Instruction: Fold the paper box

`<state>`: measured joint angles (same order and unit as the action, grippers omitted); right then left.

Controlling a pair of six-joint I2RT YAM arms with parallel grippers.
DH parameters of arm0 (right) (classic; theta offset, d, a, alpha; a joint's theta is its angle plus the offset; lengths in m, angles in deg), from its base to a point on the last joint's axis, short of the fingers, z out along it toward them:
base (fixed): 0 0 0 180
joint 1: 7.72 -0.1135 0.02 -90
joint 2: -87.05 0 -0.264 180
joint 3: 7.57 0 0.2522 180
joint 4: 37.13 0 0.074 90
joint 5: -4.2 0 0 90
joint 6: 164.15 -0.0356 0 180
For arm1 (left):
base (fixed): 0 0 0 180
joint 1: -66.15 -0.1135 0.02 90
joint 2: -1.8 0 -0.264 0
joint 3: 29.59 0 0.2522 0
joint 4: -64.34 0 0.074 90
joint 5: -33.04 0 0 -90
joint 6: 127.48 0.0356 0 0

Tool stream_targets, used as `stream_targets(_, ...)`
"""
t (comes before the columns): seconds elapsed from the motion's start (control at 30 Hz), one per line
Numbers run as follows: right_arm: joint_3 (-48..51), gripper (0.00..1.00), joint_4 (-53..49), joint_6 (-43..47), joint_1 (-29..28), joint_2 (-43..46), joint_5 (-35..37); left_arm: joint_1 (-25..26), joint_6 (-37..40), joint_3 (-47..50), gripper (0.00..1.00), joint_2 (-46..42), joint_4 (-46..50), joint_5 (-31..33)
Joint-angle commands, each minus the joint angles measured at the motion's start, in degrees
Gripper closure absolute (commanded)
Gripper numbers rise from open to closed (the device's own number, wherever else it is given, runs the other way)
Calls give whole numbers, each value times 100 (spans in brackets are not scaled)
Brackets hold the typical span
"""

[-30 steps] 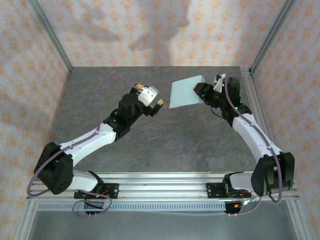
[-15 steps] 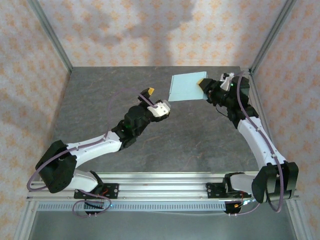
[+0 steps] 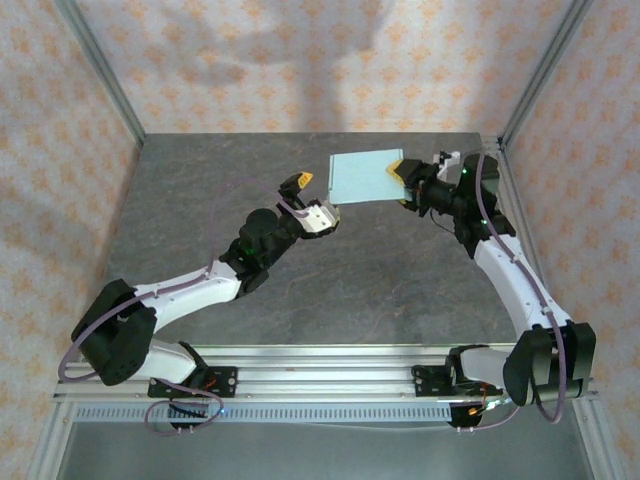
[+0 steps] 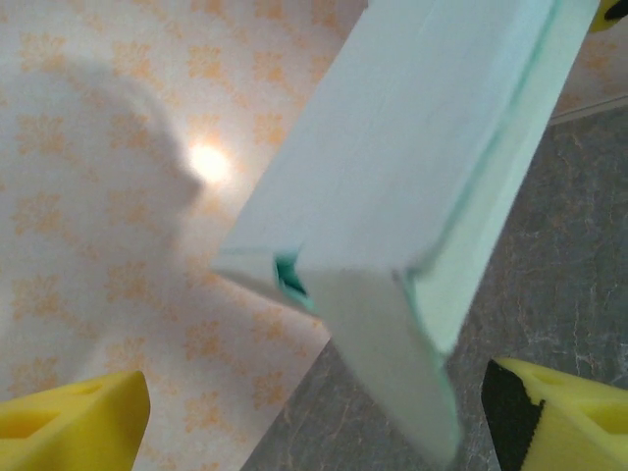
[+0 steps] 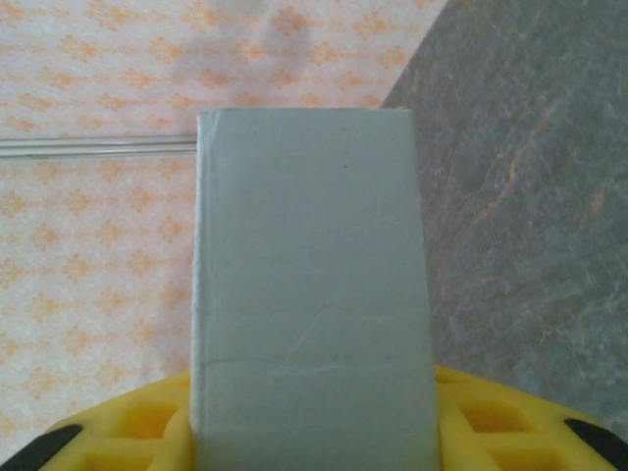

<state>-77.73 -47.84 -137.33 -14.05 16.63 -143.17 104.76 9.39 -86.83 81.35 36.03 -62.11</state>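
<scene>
The paper box (image 3: 365, 177) is a pale mint-blue flat box held up over the back right of the table. My right gripper (image 3: 405, 180) is shut on its right end. In the right wrist view the box (image 5: 312, 285) stands between the yellow fingers (image 5: 128, 432), and my right gripper (image 5: 314, 437) clamps its sides. My left gripper (image 3: 312, 200) is open, just left of and below the box's near left corner. In the left wrist view the box (image 4: 412, 167) is close above, and a loose flap (image 4: 383, 343) hangs down between the fingers (image 4: 74, 427) of my left gripper (image 4: 314, 427), nearer the right one and touching neither.
The dark stone-patterned table (image 3: 300, 290) lies under both arms. Patterned walls with metal frame posts (image 3: 100, 70) close off the back and both sides. A metal rail (image 3: 330, 380) carrying the arm bases runs along the near edge.
My left gripper has swung right toward the box's left corner, and its jaws have narrowed slightly. The right gripper has shifted the box a little leftward.
</scene>
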Motion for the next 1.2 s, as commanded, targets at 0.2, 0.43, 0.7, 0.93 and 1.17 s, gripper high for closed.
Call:
stream_targets(0.2, 161, 74, -53, -464, 26, -39, -876, -20, 581, -94, 19, -314, 97, -659)
stream_targets(0.43, 220, 74, -597, -174, 26, 6, -1044, 29, 1155, -112, 32, -351, 542, -735)
stream_targets(0.7, 175, 73, -976, 116, 26, -60, -1109, 33, 1379, -350, 55, -606, 1589, -1271)
stream_targets(0.93, 75, 73, -1229, 315, 36, -128, -1094, 30, 1418, -404, 59, -625, 1845, -1330)
stream_targets(1.17, -16, 30, -1299, 639, 59, 75, -690, 8, 1098, -609, 59, -542, 2262, -1456)
